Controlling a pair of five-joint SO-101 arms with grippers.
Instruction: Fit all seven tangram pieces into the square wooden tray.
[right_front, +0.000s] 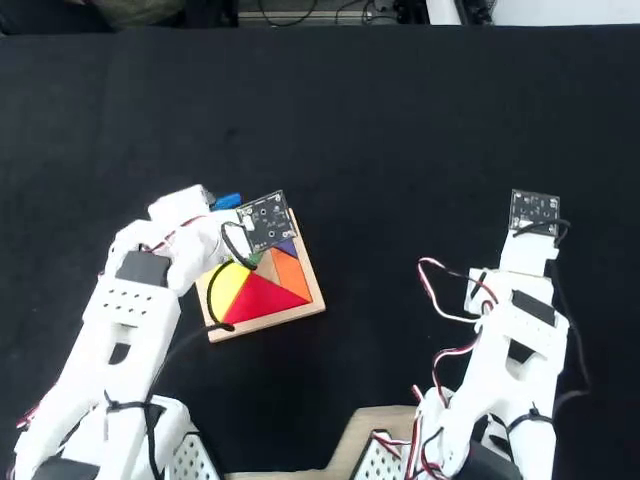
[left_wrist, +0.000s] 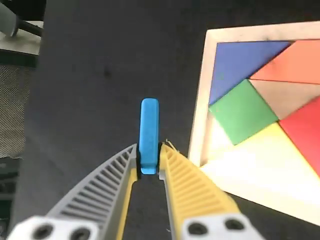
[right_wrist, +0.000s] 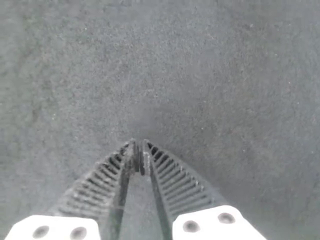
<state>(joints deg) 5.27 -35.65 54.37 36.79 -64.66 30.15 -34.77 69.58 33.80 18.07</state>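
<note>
Your left gripper (left_wrist: 148, 172) is clamping a light blue piece (left_wrist: 149, 131) on edge between its fingertips, just outside the rim of the square wooden tray (left_wrist: 199, 115) on the black table (left_wrist: 90, 75). Inside the tray are lying a dark blue piece (left_wrist: 240, 62), green piece (left_wrist: 243, 111), orange piece (left_wrist: 300, 62), red piece (left_wrist: 305, 132) and yellow piece (left_wrist: 265, 160). Your right gripper (right_wrist: 138, 156) is resting well apart, closed on nothing.

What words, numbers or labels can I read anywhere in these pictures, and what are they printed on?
No text can be read anywhere.
left arm's circuit board: pale specks, too small to read.
right arm's circuit board: the same, too small to read.
wooden tray and the coloured pieces in it: plain, no print.
blue piece held in the left gripper: plain, no print.
</note>
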